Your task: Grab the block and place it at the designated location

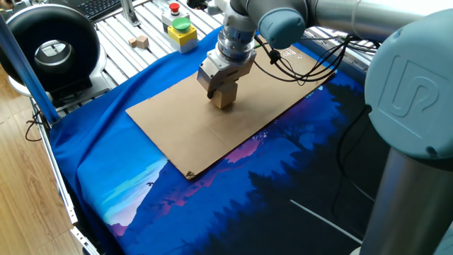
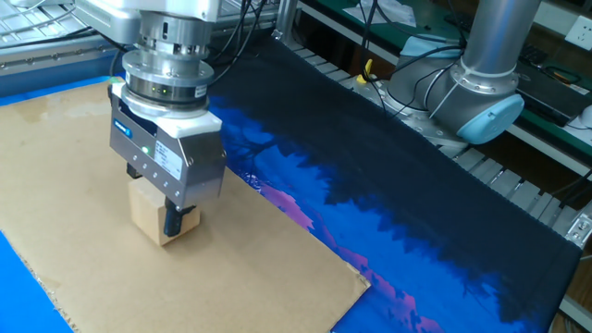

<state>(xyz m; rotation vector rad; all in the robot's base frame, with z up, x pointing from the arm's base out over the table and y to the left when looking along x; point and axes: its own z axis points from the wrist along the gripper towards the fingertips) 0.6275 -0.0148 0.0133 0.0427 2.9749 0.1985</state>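
Note:
The block [image 1: 224,102] is a light tan wooden cube held between my gripper's fingers over the brown cardboard sheet [image 1: 191,134]. My gripper [image 1: 221,97] is shut on it, pointing straight down. In the other fixed view the block [image 2: 146,209] sits at or just above the cardboard [image 2: 231,268]; I cannot tell if it touches. One dark finger [image 2: 173,220] presses its near face, under the gripper [image 2: 159,216]. The dark grey dot does not show in either view.
A much smaller pale cube [image 1: 141,42] and a yellow box with green and red buttons [image 1: 182,32] lie on the slatted table at the back. A black round device [image 1: 49,49] stands at the far left. Blue cloth [image 1: 127,184] surrounds the cardboard. Another arm's base [image 2: 481,88] stands at the right.

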